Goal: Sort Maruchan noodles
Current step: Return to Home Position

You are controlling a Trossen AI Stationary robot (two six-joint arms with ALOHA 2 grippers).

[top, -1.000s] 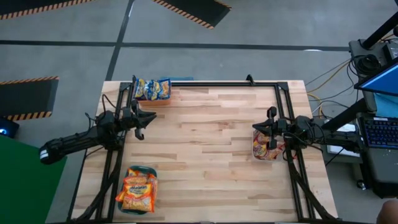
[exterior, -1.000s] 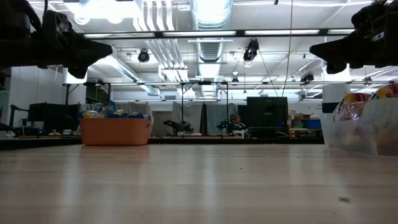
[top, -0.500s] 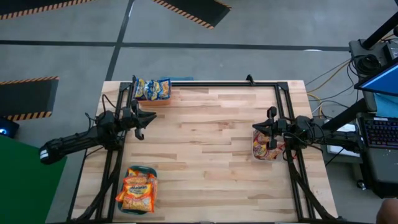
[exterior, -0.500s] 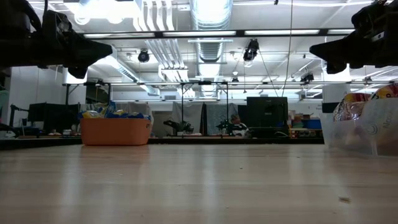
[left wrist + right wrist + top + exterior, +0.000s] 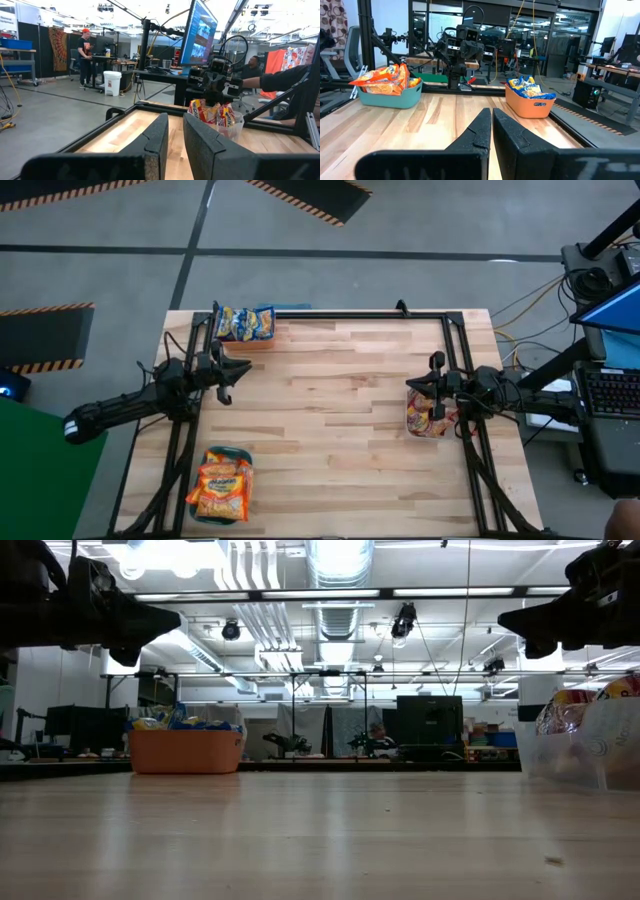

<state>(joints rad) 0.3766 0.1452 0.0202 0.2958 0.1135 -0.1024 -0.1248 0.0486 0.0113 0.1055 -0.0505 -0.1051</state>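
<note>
The left gripper (image 5: pixel 175 121) looks level along the wooden surface (image 5: pixel 131 131), its two dark fingers (image 5: pixel 157 134) close together with a narrow gap between them and nothing held. At the surface's far edge stands a transparent bin (image 5: pixel 236 126) holding upright red noodle packs (image 5: pixel 210 111), with the right gripper (image 5: pixel 214 96) just above them. Beyond that edge are a large monitor (image 5: pixel 201 31), a white waste bin (image 5: pixel 112 82), a standing person in a red cap (image 5: pixel 86 56) and a seated person (image 5: pixel 254 66).

I record my left arm (image 5: pixel 120 408) and right arm (image 5: pixel 520 398) as matte black, the left gripper (image 5: pixel 175 120) ending in two tapered, wedge-shaped fingers (image 5: pixel 156 141).
</note>
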